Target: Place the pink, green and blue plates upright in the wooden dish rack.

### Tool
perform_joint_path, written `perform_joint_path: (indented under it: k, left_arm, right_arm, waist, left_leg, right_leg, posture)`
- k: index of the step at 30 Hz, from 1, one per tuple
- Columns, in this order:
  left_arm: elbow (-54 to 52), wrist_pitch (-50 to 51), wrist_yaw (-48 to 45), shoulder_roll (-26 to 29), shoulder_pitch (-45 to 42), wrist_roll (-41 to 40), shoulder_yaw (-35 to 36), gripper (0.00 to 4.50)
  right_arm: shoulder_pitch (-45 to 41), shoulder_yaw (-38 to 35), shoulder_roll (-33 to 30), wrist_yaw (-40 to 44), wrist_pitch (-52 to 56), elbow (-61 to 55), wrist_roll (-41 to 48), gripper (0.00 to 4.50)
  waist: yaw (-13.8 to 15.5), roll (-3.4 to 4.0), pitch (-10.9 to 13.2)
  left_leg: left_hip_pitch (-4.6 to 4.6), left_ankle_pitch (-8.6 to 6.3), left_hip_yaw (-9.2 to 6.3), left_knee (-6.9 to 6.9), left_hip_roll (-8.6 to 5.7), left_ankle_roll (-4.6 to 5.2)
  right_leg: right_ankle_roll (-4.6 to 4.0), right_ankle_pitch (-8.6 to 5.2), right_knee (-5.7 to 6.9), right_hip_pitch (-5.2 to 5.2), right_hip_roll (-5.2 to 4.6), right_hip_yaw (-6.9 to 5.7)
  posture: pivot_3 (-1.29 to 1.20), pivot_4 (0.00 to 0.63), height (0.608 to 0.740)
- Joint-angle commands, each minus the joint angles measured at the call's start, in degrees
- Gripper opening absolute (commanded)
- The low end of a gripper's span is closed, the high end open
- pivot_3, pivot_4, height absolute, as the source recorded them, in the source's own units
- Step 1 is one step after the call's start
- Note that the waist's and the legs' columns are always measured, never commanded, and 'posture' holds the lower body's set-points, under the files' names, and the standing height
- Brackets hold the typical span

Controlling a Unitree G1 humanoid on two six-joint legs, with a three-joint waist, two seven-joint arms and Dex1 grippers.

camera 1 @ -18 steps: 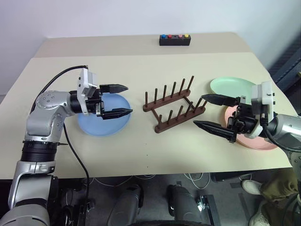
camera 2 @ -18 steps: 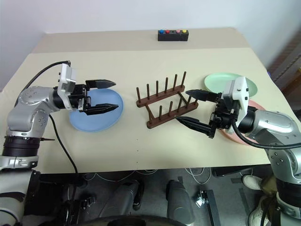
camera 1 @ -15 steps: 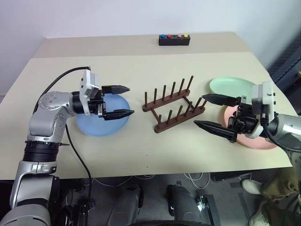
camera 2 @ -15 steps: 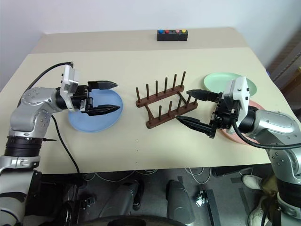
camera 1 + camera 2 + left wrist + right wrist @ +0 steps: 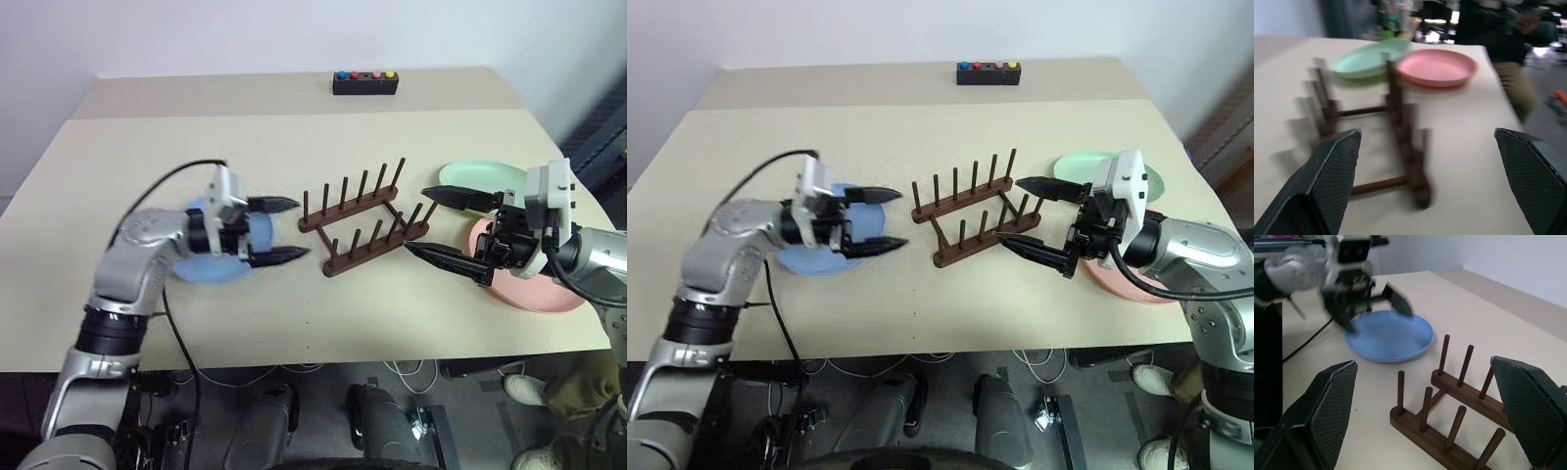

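- Head views: the wooden dish rack (image 5: 364,217) stands empty mid-worktop (image 5: 294,304), set at a slant. The blue plate (image 5: 220,257) lies flat on the robot's left, the green plate (image 5: 480,178) and pink plate (image 5: 534,284) flat on its right, the pink nearer the front edge. The left hand (image 5: 281,231) hovers over the blue plate's rack-side rim, fingers spread wide, holding nothing. The right hand (image 5: 431,221) hangs wide and empty between the rack and the two plates. A button box (image 5: 364,83) sits far back.
- Left wrist view: the fingers (image 5: 1334,176) frame the rack, with the green plate (image 5: 1369,58) and pink plate (image 5: 1437,66) beyond; a person (image 5: 1498,29) is past the worktop's edge.
- Right wrist view: wide fingers (image 5: 1332,411) look across the rack (image 5: 1449,416) to the blue plate (image 5: 1388,335).
- Likely step: the left hand reaching for the rack. Later, pinch a plate's rim from the side, tip it upright, then lower it between pegs.
- Room: open worktop in front of the rack; the pink plate lies near the front edge, so lift rather than drag.
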Motion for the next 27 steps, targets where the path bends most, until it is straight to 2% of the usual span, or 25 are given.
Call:
perform_joint_path:
  k: [1,5,9,12,21,27]
  left_arm:
    - [-5.47,4.69,3.05,0.55,0.62,0.62,-2.39,4.5]
    - [-10.26,11.28,6.03,2.21,0.17,3.02,-7.59,4.5]
    - [-7.52,9.39,12.56,2.06,-0.97,11.17,-10.41,4.5]
    - [-6.71,9.21,17.02,0.59,-1.36,14.37,-10.56,4.5]
    - [-7.9,14.2,23.34,-3.22,-0.04,16.33,-11.74,4.5]
    - [-6.64,21.04,26.32,-6.73,-0.89,16.05,-11.92,4.5]
  right_arm:
    - [0.75,-2.11,-0.19,-0.09,-1.36,-1.63,0.13,4.46]
    - [0.47,-1.73,0.31,-1.17,-0.87,-2.09,1.01,4.46]
    - [2.56,-2.31,0.31,-2.51,-1.51,-2.51,-0.46,4.46]
    - [3.0,-3.2,0.46,-3.66,-0.97,-4.03,0.96,4.46]
    - [3.16,-3.89,0.12,-3.97,-1.44,-3.74,0.46,4.46]
    - [4.13,-4.24,-0.18,-3.51,-1.88,-3.94,0.17,4.46]
  waist:
    - [-0.08,0.0,0.0]
    - [-0.01,0.0,0.0]
    - [0.07,-0.01,0.0]
    - [0.06,0.0,0.0]
    - [0.03,0.0,0.0]
    - [0.09,0.0,0.0]
  left_leg:
    - [0.01,0.0,0.0,0.0,0.01,0.0]
    - [0.02,0.0,0.01,0.0,0.0,0.0]
    - [0.02,0.0,0.0,0.01,0.0,0.0]
    - [0.01,0.0,0.01,0.01,-0.01,0.0]
    - [0.01,0.0,0.0,0.0,-0.01,0.0]
    - [0.01,0.0,0.0,0.02,-0.02,0.0]
  right_leg:
    - [0.0,0.0,0.02,0.0,0.01,0.0]
    - [0.0,-0.01,0.02,0.01,0.02,0.01]
    - [-0.01,-0.01,0.01,0.03,0.02,0.0]
    - [0.0,-0.01,0.0,0.03,0.01,0.0]
    - [0.01,-0.01,0.0,0.02,0.02,0.0]
    - [0.01,-0.01,0.0,0.03,0.02,-0.01]
  posture:
    - [0.0,0.15,0.74]
    - [0.0,0.15,0.74]
    - [0.0,0.15,0.74]
    - [0.0,0.15,0.74]
    - [0.0,0.15,0.74]
    - [0.0,0.15,0.74]
